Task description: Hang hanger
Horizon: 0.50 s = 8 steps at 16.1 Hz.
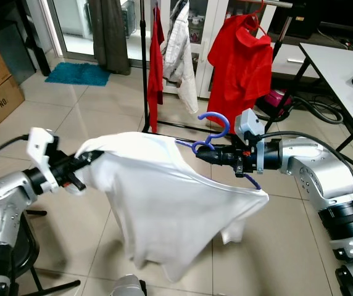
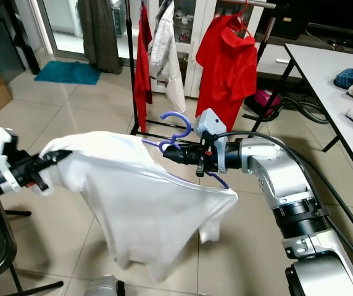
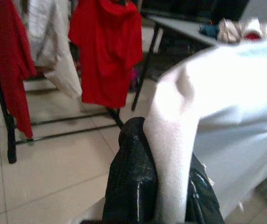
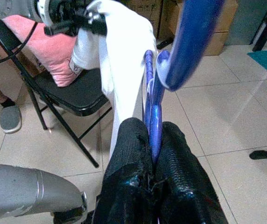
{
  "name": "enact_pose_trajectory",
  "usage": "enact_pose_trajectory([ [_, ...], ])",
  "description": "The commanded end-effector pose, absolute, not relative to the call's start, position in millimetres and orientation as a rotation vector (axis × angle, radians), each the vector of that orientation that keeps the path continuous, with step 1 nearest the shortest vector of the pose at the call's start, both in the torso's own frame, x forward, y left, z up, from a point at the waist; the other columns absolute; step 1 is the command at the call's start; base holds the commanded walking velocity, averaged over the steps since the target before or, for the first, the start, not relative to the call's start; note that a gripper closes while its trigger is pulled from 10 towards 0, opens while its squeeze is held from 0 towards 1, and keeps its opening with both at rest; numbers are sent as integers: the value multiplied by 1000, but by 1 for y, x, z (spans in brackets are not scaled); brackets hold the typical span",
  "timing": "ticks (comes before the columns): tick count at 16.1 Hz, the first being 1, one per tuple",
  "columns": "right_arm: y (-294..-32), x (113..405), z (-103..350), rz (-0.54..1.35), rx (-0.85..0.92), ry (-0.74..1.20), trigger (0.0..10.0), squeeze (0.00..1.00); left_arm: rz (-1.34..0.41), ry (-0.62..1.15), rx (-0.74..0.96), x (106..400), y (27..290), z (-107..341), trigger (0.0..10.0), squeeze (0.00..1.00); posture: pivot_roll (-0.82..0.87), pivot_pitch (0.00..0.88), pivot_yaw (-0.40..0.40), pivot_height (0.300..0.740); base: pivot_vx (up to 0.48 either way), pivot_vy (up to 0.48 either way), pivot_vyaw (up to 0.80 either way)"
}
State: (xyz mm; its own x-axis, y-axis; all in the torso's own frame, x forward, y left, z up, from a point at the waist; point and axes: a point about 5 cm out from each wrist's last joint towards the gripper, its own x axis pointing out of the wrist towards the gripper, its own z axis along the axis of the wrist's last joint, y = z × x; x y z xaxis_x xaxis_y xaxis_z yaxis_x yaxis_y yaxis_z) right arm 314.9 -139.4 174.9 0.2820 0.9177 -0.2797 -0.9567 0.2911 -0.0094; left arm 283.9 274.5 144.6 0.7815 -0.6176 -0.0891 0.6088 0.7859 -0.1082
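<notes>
Our right gripper (image 1: 202, 153) is clamped on the neck of the blue hanger (image 1: 213, 132), just below its hook; in the right wrist view the two black fingers (image 4: 129, 154) press flat against the blue shaft from either side. The hook stands upright above the fingertips, and its open curl faces toward our left arm. The hanger's long axis runs roughly level, from the right gripper toward our left side, inside the white T-shirt (image 1: 158, 203) draped over it.

Our left gripper (image 1: 87, 161) is closed on the shirt's far shoulder, with a fold of white fabric pinched between its fingers (image 3: 133, 182), so the garment hangs spread between both arms above the tiled floor (image 1: 84, 105).

The clothes rack (image 1: 144, 61) stands ahead of us, well apart from the hook and beyond it, with a red shirt (image 1: 241, 68) and other garments already hung. We judge the right arm the nearer one for reaching the rail; part of the rail itself shows at the top edge of the frame.
</notes>
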Motion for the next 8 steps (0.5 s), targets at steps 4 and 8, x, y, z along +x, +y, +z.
enact_pose_trajectory([
  [4,-153,320,184,1227,-209,213,0,0,-550,28,-111,285,294,161,0,0,-7,0,-17,740,0,0,0],
  [8,-149,318,183,1250,-197,208,0,0,-447,28,-72,293,298,155,1176,0,-8,0,-17,740,0,0,0],
])
